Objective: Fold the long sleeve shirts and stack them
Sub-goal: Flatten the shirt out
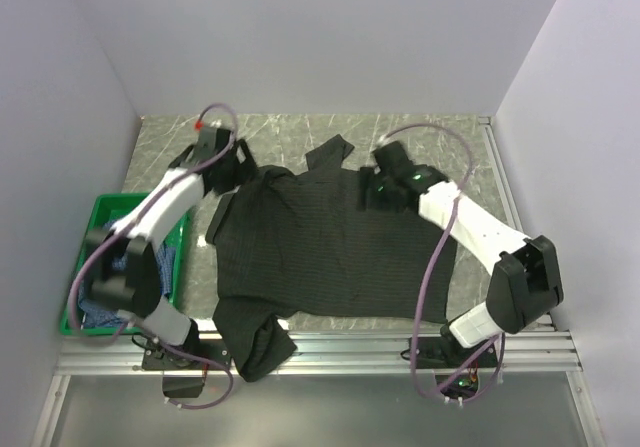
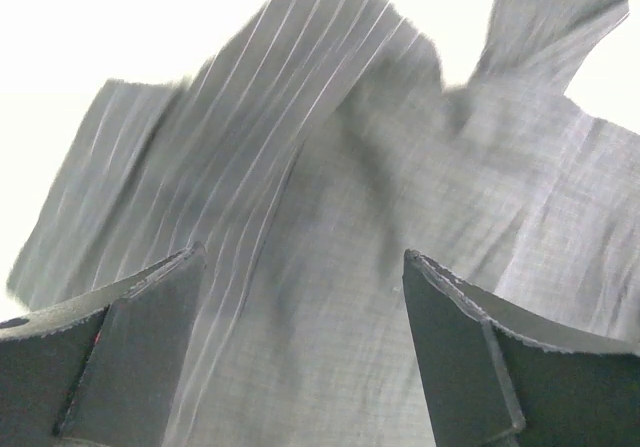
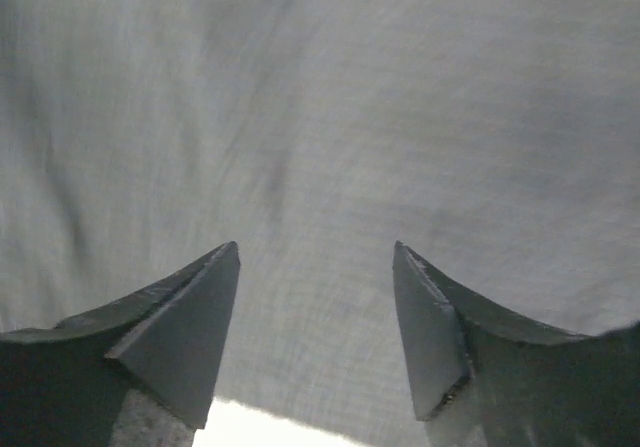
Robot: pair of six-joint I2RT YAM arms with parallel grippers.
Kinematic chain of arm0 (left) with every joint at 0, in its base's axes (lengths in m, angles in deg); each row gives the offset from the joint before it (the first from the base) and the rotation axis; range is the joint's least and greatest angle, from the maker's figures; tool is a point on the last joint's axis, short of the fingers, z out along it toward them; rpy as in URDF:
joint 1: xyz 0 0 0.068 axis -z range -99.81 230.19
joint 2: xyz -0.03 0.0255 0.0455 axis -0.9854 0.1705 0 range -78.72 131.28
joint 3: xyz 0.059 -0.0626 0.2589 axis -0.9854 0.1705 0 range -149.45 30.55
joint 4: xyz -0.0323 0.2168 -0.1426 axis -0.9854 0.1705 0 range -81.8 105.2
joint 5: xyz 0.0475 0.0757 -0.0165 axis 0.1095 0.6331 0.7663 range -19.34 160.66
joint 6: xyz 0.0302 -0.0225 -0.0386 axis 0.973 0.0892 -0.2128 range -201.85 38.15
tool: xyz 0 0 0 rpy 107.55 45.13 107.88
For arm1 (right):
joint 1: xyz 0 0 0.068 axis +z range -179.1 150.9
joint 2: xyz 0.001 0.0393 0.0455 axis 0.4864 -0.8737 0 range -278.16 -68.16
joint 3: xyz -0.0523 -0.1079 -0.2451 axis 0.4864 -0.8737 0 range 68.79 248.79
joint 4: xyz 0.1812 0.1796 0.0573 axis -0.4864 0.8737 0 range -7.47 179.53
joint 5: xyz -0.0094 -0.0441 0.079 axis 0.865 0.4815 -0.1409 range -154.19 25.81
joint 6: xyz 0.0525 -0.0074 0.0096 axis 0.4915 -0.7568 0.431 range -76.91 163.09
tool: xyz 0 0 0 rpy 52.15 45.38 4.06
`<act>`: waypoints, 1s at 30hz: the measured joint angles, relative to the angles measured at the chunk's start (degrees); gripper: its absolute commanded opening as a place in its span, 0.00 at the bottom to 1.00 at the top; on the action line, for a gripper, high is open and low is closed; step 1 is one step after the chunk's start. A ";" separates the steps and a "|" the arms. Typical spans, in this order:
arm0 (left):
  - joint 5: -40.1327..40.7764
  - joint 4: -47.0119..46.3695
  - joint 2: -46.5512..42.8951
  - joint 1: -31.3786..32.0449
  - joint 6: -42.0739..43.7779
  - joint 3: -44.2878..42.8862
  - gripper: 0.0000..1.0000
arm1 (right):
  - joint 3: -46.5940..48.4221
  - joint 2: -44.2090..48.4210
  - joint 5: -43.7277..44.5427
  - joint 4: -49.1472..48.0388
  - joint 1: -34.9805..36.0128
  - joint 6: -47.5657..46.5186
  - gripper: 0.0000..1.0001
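One black shirt (image 1: 330,247), one blue shirt (image 1: 100,314) and one green crate (image 1: 112,203).

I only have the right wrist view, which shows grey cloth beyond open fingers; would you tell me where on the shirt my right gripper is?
Observer: The right gripper is over the far side of the body of the black shirt, which lies spread out.
Operator: Thank you. And where is the other arm?
Observer: The left gripper is open over the far left shoulder area of the same shirt.
Operator: Is the whole shirt on the table?
Observer: Not quite; one sleeve trails over the near edge of the table, by the left arm's base.
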 measured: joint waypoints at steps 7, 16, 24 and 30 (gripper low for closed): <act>0.46 -2.69 24.41 1.92 11.85 -25.20 0.85 | 2.93 -5.44 0.39 -5.77 -12.61 2.58 0.81; -1.07 -4.59 43.01 5.07 16.79 -43.47 0.82 | 4.22 -15.89 -2.19 -10.84 -14.38 4.72 0.80; -5.05 -10.40 49.70 7.10 14.27 -44.94 0.78 | -0.66 -16.35 -3.76 -16.22 -14.45 5.75 0.79; -6.08 -15.72 52.87 8.70 12.59 -44.94 0.74 | -3.63 -16.35 -5.25 -17.16 -14.45 6.01 0.78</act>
